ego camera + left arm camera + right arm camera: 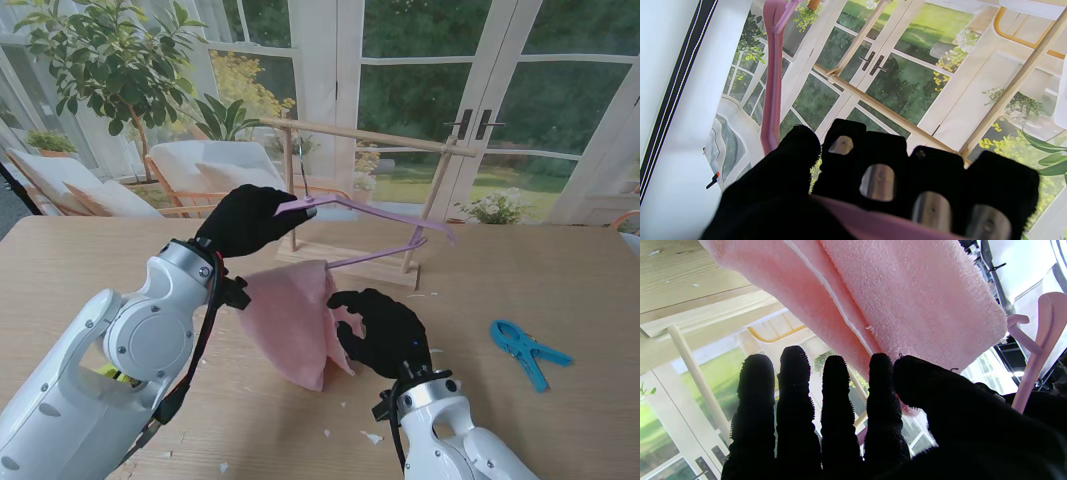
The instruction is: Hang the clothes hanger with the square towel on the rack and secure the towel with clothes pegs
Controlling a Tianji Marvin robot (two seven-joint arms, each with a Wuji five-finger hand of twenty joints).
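The robot's left hand (248,220), fingers curled tight, grips the top of a pink hanger (375,215) and holds it raised off the wooden table (560,290), close in front of the wooden rack (365,135) at twelve o'clock. The hanger's hook is not over the rack's bar. A pink towel (292,320) droops from the hanger's lower bar toward six o'clock. The right hand (385,332) sits at the towel's four o'clock edge, fingers extended and slightly spread, empty; the right wrist view shows its fingertips (880,373) just beside the towel (893,296), though contact cannot be confirmed. The left wrist view shows the fingers (878,173) wrapped over the hanger (771,83), with the rack's bar (880,108) beyond. A blue peg (528,350) lies on the table at three o'clock, well apart from both hands.
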